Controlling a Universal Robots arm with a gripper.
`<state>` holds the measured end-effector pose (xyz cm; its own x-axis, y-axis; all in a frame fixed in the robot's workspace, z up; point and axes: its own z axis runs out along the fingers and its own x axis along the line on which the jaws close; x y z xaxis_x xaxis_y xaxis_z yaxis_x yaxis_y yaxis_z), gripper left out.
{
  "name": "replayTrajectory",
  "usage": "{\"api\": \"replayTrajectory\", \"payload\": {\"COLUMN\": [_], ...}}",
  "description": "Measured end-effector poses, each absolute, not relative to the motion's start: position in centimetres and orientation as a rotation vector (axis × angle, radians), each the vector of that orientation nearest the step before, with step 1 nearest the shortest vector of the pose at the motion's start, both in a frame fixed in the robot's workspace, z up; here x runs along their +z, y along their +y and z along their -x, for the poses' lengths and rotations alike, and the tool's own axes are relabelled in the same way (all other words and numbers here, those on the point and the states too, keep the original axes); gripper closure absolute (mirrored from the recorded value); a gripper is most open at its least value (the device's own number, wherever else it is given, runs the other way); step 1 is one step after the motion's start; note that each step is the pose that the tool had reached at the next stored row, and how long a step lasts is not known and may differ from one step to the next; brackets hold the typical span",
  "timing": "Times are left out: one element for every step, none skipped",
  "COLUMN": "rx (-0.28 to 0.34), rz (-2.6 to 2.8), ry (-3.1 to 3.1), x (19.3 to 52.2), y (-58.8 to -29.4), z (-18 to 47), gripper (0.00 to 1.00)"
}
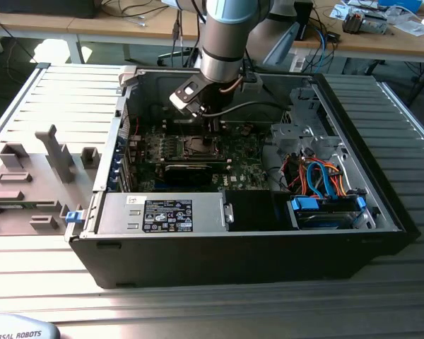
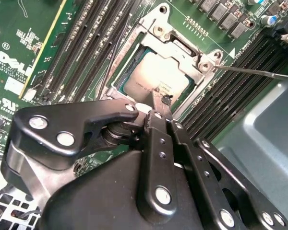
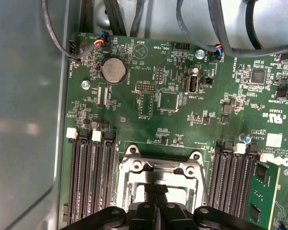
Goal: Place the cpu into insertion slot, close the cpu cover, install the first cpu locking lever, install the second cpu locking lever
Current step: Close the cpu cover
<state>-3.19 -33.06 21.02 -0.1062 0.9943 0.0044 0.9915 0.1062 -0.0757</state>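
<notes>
The cpu (image 2: 156,76) lies flat in the socket on the green motherboard, silver top up. The cpu cover (image 2: 182,48) is a silvery frame lying down around it; it also appears in the first wrist view as cpu cover (image 3: 159,167). My gripper (image 2: 158,104) is shut with nothing between its black fingers, its tips at the cover's near edge, just over the chip. A thin metal lever rod (image 2: 259,72) sticks out sideways from the socket's corner. In the exterior view the gripper (image 1: 210,128) hangs inside the open computer case, right above the socket (image 1: 198,146).
Black memory slots (image 3: 91,177) flank the socket on both sides. Loose cables (image 3: 221,28) run along the board's far edge. The grey case wall (image 3: 24,120) stands close by. A drive cage with orange and blue cables (image 1: 318,176) fills the exterior view's right.
</notes>
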Motion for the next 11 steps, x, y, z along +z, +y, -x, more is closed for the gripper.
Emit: {"api": "replayTrajectory", "payload": {"rx": [0.083, 0.083, 0.083, 0.083, 0.084, 0.084, 0.084, 0.084, 0.084, 0.085, 0.085], "rz": [2.063, 2.063, 2.063, 2.063, 2.063, 2.063, 2.063, 2.063, 2.063, 2.062, 2.062], "ry": [-2.296, -2.296, -2.296, -2.295, -2.295, -2.295, -2.295, -2.295, -2.295, -2.295, -2.294], "x": [21.0, 21.1, 21.1, 21.1, 21.1, 21.1, 21.1, 21.1, 21.1, 21.1, 21.1], "y": [-33.1, -33.1, -33.1, -33.1, -33.1, -33.1, -33.1, -33.1, -33.1, -33.1, -33.1], "z": [3.1, 3.1, 3.0, 2.9, 2.8, 2.6, 2.5, 2.4, 2.3, 2.2, 2.0], "gripper": [0.89, 0.89, 0.89, 0.89, 0.89, 0.89, 0.89, 0.89, 0.89, 0.89, 0.89]}}
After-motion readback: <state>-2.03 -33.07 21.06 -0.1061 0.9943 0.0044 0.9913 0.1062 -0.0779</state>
